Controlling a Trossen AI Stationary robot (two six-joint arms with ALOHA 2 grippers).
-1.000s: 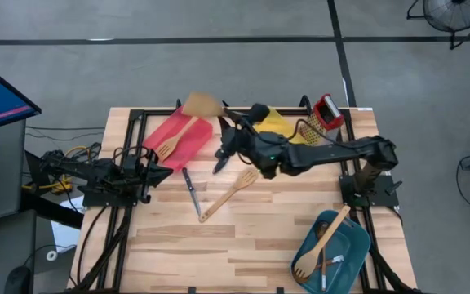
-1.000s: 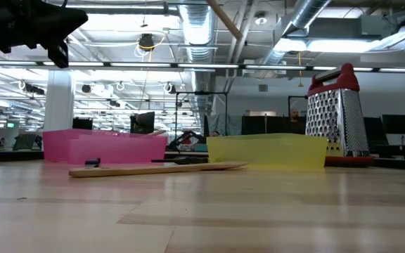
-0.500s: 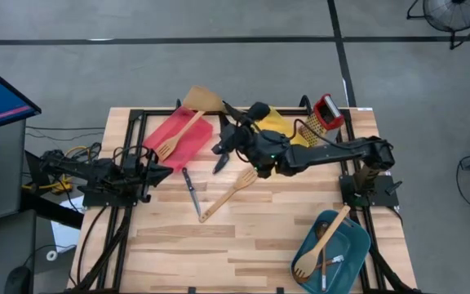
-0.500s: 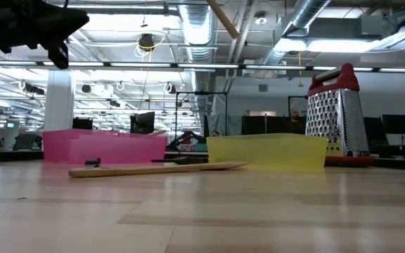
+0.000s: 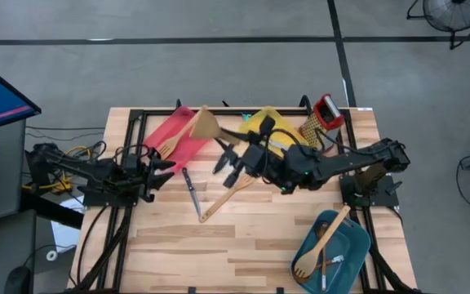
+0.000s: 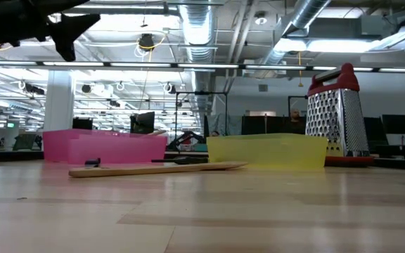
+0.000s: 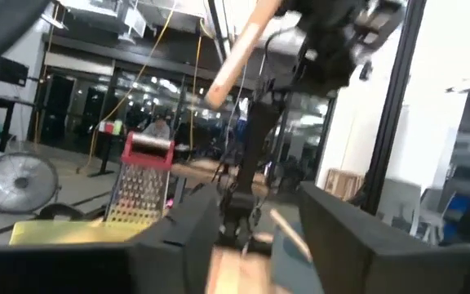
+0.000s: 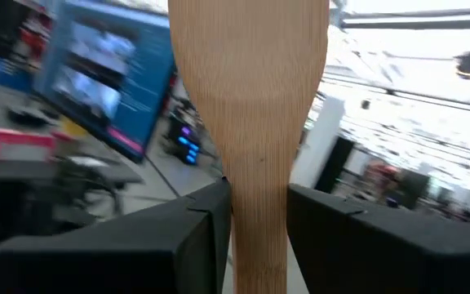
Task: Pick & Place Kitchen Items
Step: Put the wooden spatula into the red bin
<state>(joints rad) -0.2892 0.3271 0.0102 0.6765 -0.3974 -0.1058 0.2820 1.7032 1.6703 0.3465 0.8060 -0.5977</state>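
The wooden spatula (image 5: 206, 126) is in my right claw (image 5: 237, 153), pinched by its handle with the broad flat blade pointing away from me. In my right wrist view the pale wood (image 8: 255, 106) runs straight up between my two dark fingers (image 8: 202, 237), which press against it on either side. From above, the blade hangs over the right edge of the red tray (image 5: 178, 137), above the table, so I judge I am carrying it high enough to clear the things lying there.

Below and just beside my claw a slotted wooden turner (image 5: 229, 194) lies flat on the table, and a black-handled knife (image 5: 191, 192) lies near it, both waiting to be picked up. Another slotted wooden utensil (image 5: 168, 145) rests in the red tray. The teal tray (image 5: 351, 263) at the near right corner already holds a wooden fork-ended utensil (image 5: 321, 242) and what looks like a knife; I cannot tell its type for sure. That tray seems the likely drop spot, which is well apart from where I hold the spatula.

Behind my arm sit the yellow tray (image 5: 265, 122) and the box grater (image 5: 325, 113) with its red top.

My left claw (image 5: 160, 166) is held well up at the table's left side, its fingers spread with nothing between them.
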